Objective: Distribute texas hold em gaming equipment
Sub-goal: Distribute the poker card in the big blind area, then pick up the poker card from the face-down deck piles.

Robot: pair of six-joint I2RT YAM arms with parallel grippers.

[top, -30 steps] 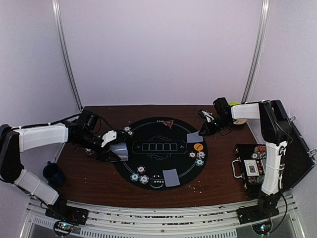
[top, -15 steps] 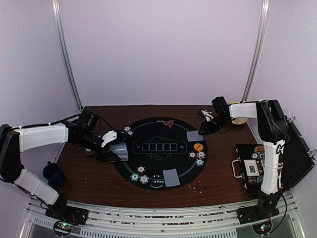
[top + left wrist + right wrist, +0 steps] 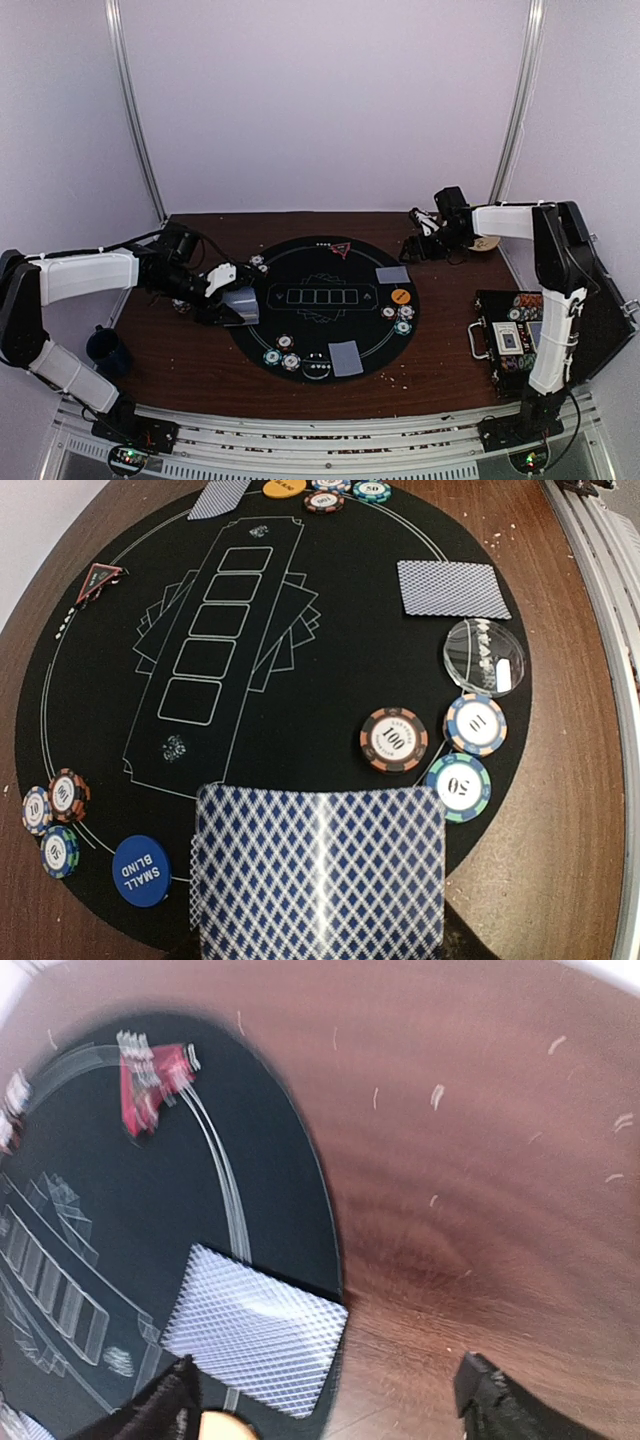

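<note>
My left gripper (image 3: 230, 308) is shut on a deck of blue-diamond-backed cards (image 3: 320, 870) at the left edge of the round black mat (image 3: 330, 330); the deck hides its fingers. My right gripper (image 3: 325, 1405) stands open and empty just off the mat's right rim, above the wood. A single card (image 3: 255, 1328) lies face down on the mat edge beside its left finger (image 3: 160, 1410). Another card (image 3: 346, 357) lies at the mat's near edge. Chips (image 3: 393, 740) sit in small groups round the rim, along with a blue button (image 3: 141, 870), an orange button (image 3: 401, 296) and a red triangle (image 3: 150, 1075).
An open chip case (image 3: 505, 335) stands on the table at the right. A dark mug (image 3: 108, 350) is at the near left, and a yellow-green bowl (image 3: 487, 242) shows behind the right arm. A clear disc (image 3: 483, 657) lies on the mat's near rim.
My right gripper has opened and let go of the card on the mat's right edge, then drawn back toward the far right. The left arm and its deck have not moved.
</note>
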